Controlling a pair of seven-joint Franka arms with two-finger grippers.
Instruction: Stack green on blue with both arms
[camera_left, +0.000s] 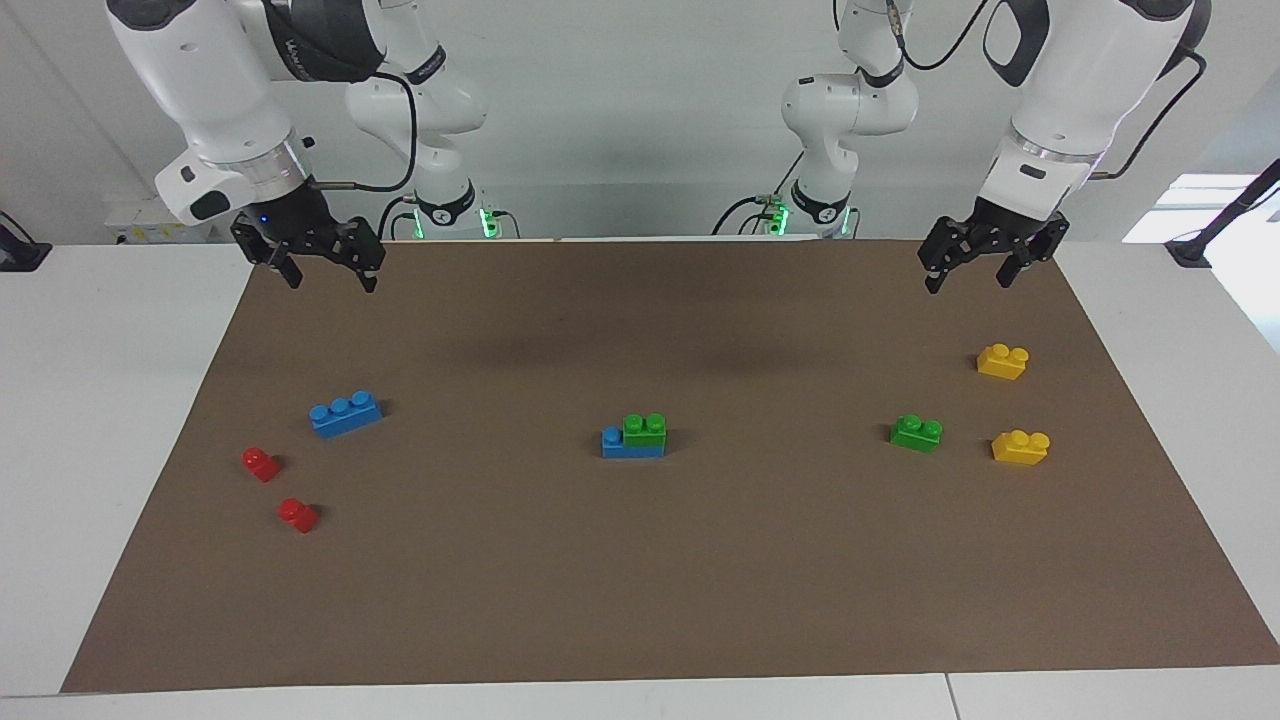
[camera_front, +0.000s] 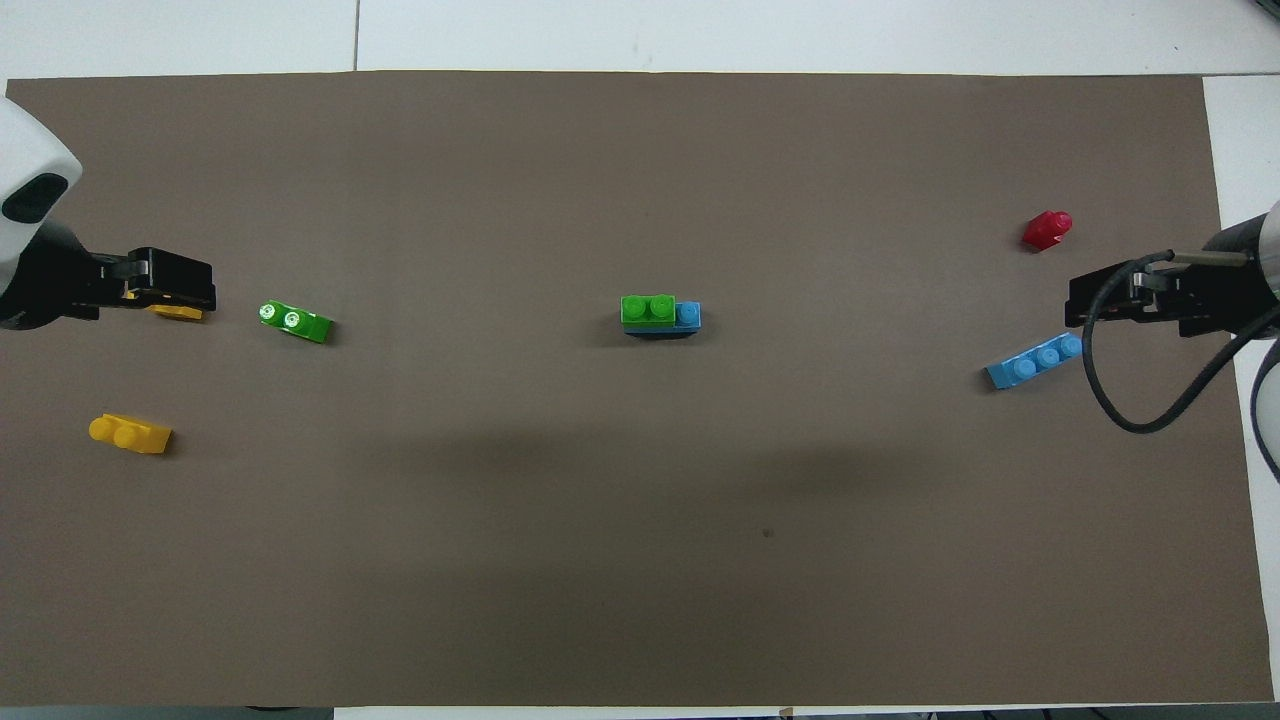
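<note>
A green brick (camera_left: 645, 428) sits on a blue brick (camera_left: 612, 443) in the middle of the mat, covering two of its studs; the pair also shows in the overhead view, green (camera_front: 648, 308) on blue (camera_front: 688, 315). A second green brick (camera_left: 917, 433) (camera_front: 295, 321) lies loose toward the left arm's end. A second blue brick (camera_left: 345, 413) (camera_front: 1030, 365) lies loose toward the right arm's end. My left gripper (camera_left: 970, 268) (camera_front: 185, 285) hangs open and empty, high over the mat by the yellow bricks. My right gripper (camera_left: 325, 265) (camera_front: 1095, 303) hangs open and empty, high over the mat by the loose blue brick.
Two yellow bricks (camera_left: 1003, 360) (camera_left: 1020, 447) lie at the left arm's end; in the overhead view one (camera_front: 130, 433) shows whole, the other (camera_front: 180, 312) peeks from under the left gripper. Two red bricks (camera_left: 261, 463) (camera_left: 298, 514) lie at the right arm's end. A brown mat (camera_left: 640, 600) covers the table.
</note>
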